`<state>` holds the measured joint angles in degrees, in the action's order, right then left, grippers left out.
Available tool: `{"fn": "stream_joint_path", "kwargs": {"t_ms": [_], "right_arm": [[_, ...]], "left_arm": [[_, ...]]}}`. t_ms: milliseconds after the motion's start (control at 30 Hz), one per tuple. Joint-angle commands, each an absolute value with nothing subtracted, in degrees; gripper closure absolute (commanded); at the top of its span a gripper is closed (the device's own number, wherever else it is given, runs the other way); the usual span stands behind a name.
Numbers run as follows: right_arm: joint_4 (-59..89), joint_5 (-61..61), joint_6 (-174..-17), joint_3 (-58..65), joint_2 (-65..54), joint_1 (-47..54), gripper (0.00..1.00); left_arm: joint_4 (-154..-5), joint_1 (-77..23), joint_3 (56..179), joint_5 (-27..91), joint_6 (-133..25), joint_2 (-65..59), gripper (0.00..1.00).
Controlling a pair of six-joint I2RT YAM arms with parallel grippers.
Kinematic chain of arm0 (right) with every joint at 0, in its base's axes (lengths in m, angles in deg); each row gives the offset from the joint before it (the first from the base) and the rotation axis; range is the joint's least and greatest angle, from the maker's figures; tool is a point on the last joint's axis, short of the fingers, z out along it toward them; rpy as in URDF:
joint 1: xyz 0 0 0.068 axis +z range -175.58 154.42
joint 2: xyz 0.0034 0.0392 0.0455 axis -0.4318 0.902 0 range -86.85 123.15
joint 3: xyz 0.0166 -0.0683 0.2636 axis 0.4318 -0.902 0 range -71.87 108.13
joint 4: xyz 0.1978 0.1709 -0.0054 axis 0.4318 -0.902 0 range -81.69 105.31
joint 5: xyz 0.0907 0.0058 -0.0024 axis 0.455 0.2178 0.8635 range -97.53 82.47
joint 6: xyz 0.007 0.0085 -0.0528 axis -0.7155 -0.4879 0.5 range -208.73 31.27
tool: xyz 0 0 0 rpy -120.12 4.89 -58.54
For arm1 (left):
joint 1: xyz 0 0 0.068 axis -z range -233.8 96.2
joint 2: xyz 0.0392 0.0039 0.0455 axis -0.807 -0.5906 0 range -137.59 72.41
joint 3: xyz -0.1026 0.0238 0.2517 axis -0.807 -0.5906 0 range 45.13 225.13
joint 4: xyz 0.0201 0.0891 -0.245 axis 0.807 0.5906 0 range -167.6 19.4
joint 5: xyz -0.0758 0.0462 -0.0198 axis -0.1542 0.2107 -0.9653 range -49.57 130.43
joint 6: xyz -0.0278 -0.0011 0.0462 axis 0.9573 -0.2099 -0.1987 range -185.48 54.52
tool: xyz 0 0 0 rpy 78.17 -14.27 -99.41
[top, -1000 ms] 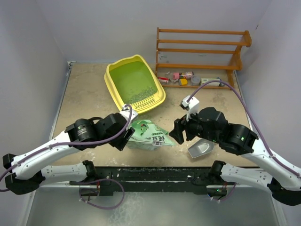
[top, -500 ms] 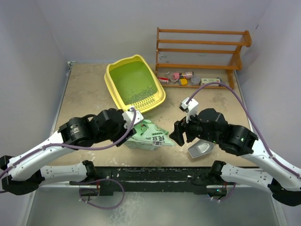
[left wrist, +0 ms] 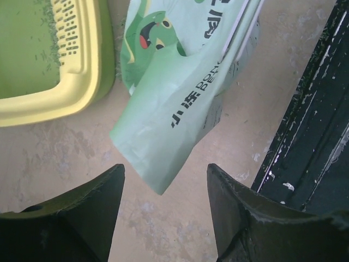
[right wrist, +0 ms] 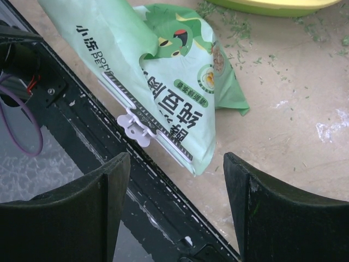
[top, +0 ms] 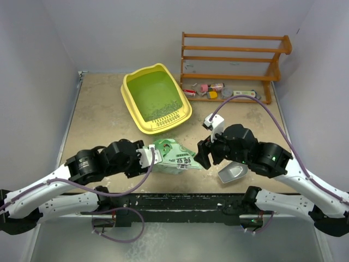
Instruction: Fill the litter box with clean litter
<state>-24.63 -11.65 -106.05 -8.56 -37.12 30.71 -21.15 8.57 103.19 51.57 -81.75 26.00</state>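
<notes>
The yellow litter box (top: 128,103) sits at the back centre of the table, with a thin layer of clean litter (top: 161,111) on its green floor near the grille. The pale-green litter bag (top: 175,156) lies flat near the front edge, between the two grippers. My left gripper (top: 152,160) is open at the bag's left end; in the left wrist view the bag's corner (left wrist: 163,142) points into the gap of that gripper (left wrist: 165,170) without touching either finger. My right gripper (top: 200,156) is open at the bag's right end; the bag (right wrist: 163,93) with its white clip (right wrist: 136,123) lies just ahead of its gripper (right wrist: 177,158).
A grey metal scoop (top: 232,173) lies under the right arm. A brown wooden rack (top: 234,60) stands at the back right with several small items (top: 218,90) beneath it. Stray granules (right wrist: 234,27) dot the table beside the box. The black front rail (right wrist: 163,202) runs in front of the bag.
My left gripper has turned, still at the bag's left end. My right gripper has barely moved. The bag lies as before.
</notes>
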Motion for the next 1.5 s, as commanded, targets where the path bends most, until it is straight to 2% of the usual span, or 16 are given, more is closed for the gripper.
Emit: {"fn": "stream_joint_path", "kwargs": {"t_ms": [0,133,200,233,267,367,500,633,833,967,1200,1467], "right_arm": [[-22.57,-9.88,-105.37,-8.33,-36.15,31.02,0.28],[-22.61,-9.73,-105.67,-8.48,-36.47,31.01,0.28],[-22.68,-9.64,-105.72,-8.65,-36.78,31.02,0.28],[-22.71,-9.64,-105.84,-8.68,-36.91,30.94,0.29],[-22.81,-9.64,-105.9,-8.68,-36.99,30.98,0.29],[-22.9,-10.08,-105.97,-8.84,-37.02,31.02,0.3],[-22.24,-11.52,-106.19,-9.33,-36.97,30.97,0.35],[-21.07,-12.87,-105.11,-9.4,-36.64,31.01,0.45],[-19.54,-15.66,-98.61,-7.98,-34.72,30.93,0.32],[-18.65,-17.18,-94.21,-7.69,-32.53,30.93,0.3],[-12.47,-20.11,-85.69,-12.76,-32.79,30.12,0.28],[-13.7,-5.39,-83.37,-8.84,-26.68,23.79,0.29]], "left_arm": [[-28.47,8.6,98.97,48.71,-84.6,25.84,0.34],[-32.44,8.55,95.01,50.47,-86.26,26.21,0.34],[-34.05,8.6,93.36,52.71,-87.3,26.02,0.38],[-34.61,8.6,92.69,53.93,-87.83,25.74,0.44],[-35.15,8.6,92.26,55.25,-88.08,25.53,0.53],[-38.01,8.6,92.39,57.35,-89.02,26.04,1.0],[-42.11,8.46,94.3,56.18,-88.75,26.23,1.0],[-46.51,8.46,96.93,54.55,-87.14,21.84,1.0],[-55.47,5.11,100.59,50.56,-86.75,15.38,1.0],[-57.2,-1.86,102.21,43.5,-85.92,13.87,1.0],[-54.84,-2.3,97.27,42.82,-84.86,21.12,1.0],[-55.08,-2.43,92.49,46.49,-80.04,25.18,1.0]]}}
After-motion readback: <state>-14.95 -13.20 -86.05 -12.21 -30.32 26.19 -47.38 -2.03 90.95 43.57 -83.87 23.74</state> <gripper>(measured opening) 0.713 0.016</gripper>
